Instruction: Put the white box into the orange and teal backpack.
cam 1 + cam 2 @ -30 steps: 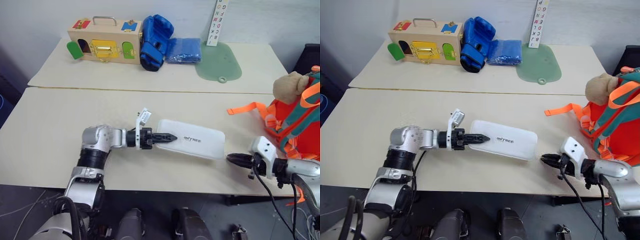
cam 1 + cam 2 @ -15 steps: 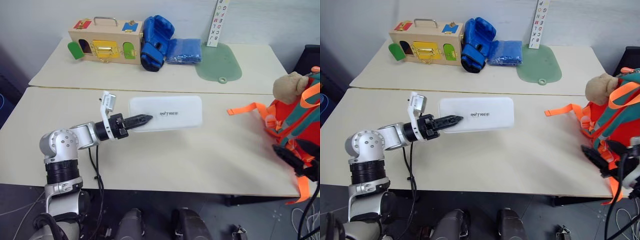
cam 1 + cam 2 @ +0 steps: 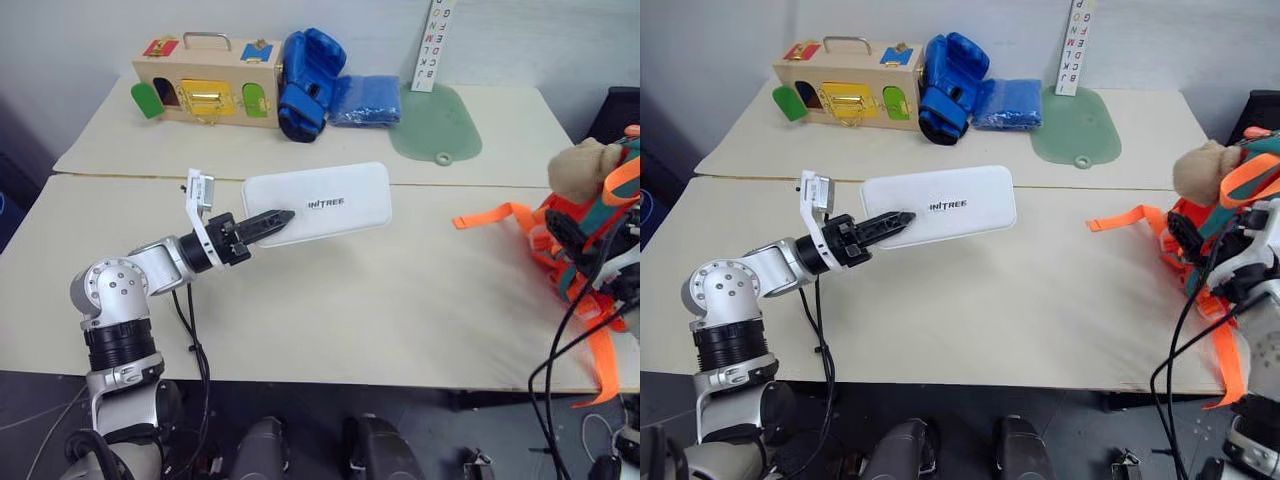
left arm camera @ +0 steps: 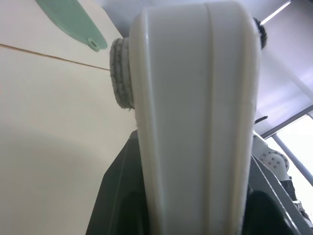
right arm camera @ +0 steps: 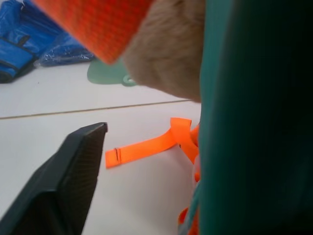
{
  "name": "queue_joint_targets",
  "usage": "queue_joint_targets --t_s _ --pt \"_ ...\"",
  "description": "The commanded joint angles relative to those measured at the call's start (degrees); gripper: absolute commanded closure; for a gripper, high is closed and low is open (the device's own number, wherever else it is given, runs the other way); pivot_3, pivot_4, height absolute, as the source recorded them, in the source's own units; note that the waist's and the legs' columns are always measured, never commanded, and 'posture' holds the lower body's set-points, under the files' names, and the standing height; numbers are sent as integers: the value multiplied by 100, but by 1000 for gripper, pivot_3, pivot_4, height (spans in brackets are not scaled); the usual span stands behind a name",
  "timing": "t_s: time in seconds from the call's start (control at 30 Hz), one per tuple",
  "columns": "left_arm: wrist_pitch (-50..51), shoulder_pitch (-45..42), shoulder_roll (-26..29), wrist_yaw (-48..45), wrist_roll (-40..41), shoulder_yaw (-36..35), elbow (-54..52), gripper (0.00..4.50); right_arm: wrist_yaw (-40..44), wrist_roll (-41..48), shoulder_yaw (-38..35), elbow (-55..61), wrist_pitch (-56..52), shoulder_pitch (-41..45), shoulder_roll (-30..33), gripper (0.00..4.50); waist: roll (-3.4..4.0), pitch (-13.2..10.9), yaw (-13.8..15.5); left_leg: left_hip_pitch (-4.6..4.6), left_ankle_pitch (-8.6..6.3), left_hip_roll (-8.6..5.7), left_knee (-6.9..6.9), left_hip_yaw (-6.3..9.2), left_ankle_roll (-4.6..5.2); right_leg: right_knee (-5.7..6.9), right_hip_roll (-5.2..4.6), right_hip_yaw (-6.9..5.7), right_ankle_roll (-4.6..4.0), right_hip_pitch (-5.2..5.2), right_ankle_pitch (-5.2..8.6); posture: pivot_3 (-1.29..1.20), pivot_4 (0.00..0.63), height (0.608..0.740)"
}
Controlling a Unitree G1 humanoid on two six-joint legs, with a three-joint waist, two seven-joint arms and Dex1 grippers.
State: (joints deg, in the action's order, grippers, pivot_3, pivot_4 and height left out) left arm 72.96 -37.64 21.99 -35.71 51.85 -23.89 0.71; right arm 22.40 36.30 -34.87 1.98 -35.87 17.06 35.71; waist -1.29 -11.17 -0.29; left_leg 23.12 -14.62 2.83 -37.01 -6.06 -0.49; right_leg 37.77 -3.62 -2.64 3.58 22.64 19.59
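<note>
Holding the white box (image 3: 318, 202) by its near left end, my left gripper (image 3: 272, 222) has its fingers clamped on the case, which hangs flat above the table (image 3: 380, 300), lettering up. It hovers near the seam between the two tabletops, with bare surface all the way across to the orange and teal backpack (image 3: 592, 235) at the table's right edge. My right gripper (image 3: 1185, 240) sits against the backpack's front; its fingers are wide open, and I cannot tell whether they are moving.
</note>
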Motion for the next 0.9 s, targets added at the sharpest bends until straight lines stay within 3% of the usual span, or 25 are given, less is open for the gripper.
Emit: queue_joint_targets --t_s 0.03,0.17,0.3,0.5,0.63,0.9 --pt "-80 -32 177 61 344 -241 -332 3158 296 4 135 60 256 -41 4 2032 0 0 -1 1 0 0 -2 -2 1 -1 -2 1 0 0 0 0 150 740" --pt "-134 22 320 182 424 -330 -384 3158 922 289 302 285 218 -104 110 3510 0 0 -8 0 0 0 -7 -4 3 1 -4 2 1 -2 -1 0 150 740" --pt "-289 50 410 313 449 -442 -402 3158 1948 1118 445 831 -308 -196 419 4418 0 0 -41 -2 0 5 -1 -4 1 1 0 2 1 -2 -1 0 150 740" --pt "-512 -440 655 558 534 -770 -35 3158 3245 2530 942 1687 -1441 41 1200 4465 -1 -2 -139 -1 0 10 0 1 1 1 3 -3 0 -1 0 0 150 740" --pt "-658 -744 925 291 572 -646 -18 3158 4017 2981 1341 2077 -1775 214 1665 4465 -5 -4 -128 -1 -2 12 7 3 -1 -6 6 -5 0 0 0 0 150 740" --pt "-1010 -876 1235 -640 690 -45 -564 3158 4749 3451 1664 1980 -2165 699 2106 4465 -11 -8 -99 7 -10 4 -1 2 9 -15 -10 -7 0 -2 0 0 150 740"
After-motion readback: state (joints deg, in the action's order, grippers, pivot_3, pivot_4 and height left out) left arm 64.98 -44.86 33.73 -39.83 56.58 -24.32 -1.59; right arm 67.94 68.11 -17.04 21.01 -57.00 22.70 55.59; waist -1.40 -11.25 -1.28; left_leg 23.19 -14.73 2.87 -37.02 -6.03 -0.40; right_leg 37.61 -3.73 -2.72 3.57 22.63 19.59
